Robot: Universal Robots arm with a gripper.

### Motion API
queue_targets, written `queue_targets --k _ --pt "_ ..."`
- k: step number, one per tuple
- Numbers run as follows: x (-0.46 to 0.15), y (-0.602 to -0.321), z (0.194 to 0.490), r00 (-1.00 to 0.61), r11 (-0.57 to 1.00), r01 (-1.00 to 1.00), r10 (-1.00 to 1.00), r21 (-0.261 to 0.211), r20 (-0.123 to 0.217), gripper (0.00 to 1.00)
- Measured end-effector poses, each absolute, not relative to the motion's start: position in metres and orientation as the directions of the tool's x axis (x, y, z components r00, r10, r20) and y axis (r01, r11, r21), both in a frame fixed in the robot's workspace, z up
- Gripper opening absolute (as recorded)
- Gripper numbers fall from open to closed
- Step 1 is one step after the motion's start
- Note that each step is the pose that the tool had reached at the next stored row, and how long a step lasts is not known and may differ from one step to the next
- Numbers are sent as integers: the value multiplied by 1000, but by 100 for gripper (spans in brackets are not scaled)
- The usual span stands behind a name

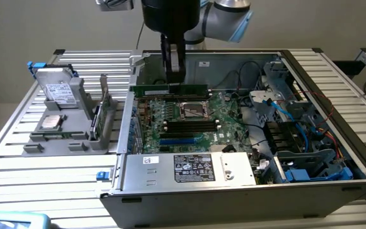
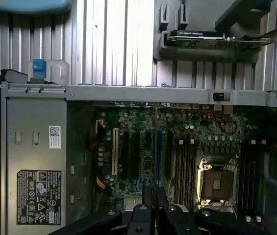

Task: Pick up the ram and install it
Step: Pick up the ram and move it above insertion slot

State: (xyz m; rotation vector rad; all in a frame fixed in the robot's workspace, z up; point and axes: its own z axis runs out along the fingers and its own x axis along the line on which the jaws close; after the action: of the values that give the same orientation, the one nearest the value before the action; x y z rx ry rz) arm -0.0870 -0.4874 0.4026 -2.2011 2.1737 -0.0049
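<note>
The jaws are clamped on the ram [image 1: 170, 89], which hangs level over the motherboard's [image 1: 164, 114] far edge, and it should probably be held parallel to the black memory slots [image 1: 190, 125], untilted.

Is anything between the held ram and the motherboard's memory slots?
Nothing visible. The gripper holds the ram over the motherboard inside the open case. The black memory slots lie uncovered, and the cables run off to the exterior view's right.
</note>
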Motion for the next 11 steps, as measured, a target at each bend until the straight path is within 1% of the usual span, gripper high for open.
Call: queue_targets --k 6,11 --pt "-60 -487 402 13 -12 -999 -999 -36 -37 14" --pt "-37 -485 396 13 -12 -999 -999 -36 -37 14"
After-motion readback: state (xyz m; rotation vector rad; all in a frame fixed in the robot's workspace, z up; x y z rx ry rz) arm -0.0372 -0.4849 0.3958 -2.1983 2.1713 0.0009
